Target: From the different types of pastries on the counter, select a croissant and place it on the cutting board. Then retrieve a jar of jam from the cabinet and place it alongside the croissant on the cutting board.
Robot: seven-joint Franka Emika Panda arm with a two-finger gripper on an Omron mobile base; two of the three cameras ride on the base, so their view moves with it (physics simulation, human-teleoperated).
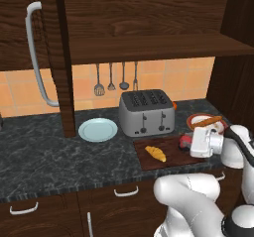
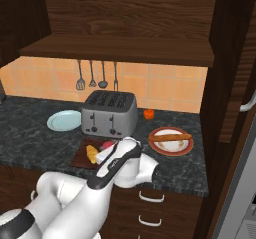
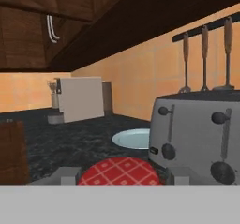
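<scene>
Low at the right of the left base view, the gripper (image 1: 191,143) hovers over the right end of the board (image 1: 171,157), its jaws closed around the jar (image 1: 185,141). The croissant (image 1: 156,153) lies on the left part of the board, just left of the jar. A release from too high could tip the squat jar or roll it off the board's edge; a sideways drift could nudge the croissant. At the bottom centre of the hand view, the jar's lid (image 3: 121,171) is red with a pale check pattern, sitting between the fingertips (image 3: 67,175).
</scene>
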